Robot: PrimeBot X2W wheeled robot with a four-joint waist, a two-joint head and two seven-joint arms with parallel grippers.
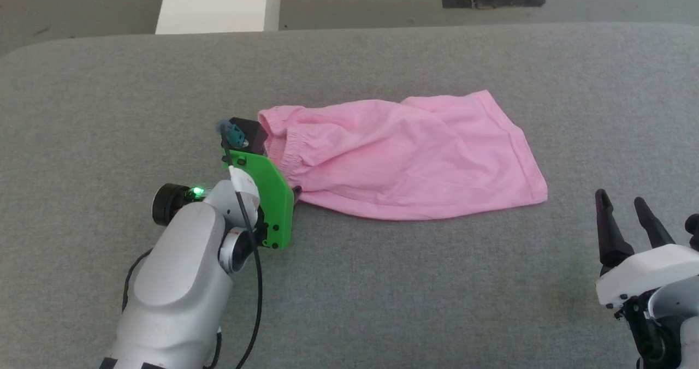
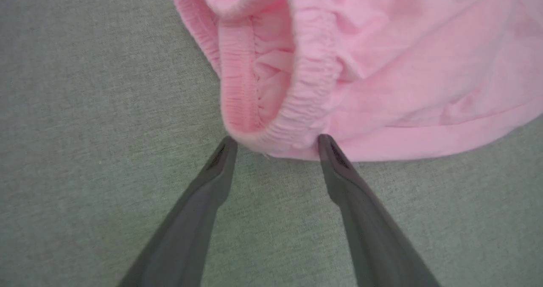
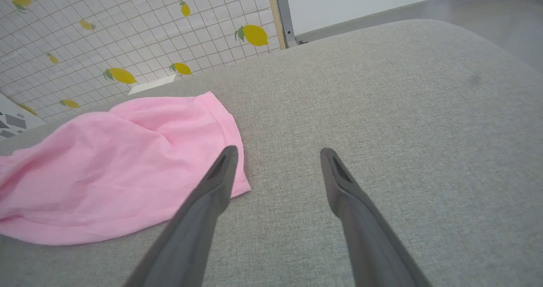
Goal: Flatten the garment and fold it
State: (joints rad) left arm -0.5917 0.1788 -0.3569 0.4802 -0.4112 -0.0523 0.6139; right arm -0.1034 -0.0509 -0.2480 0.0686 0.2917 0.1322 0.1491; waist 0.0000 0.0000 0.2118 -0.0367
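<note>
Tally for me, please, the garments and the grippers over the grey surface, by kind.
Pink shorts: 1
Grippers, the left gripper and the right gripper: 2
Total: 3

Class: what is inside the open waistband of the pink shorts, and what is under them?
Inside the waistband, only bunched pink fabric shows; deeper is hidden. The garment lies on the grey surface; whatever lies directly beneath is covered.
</note>
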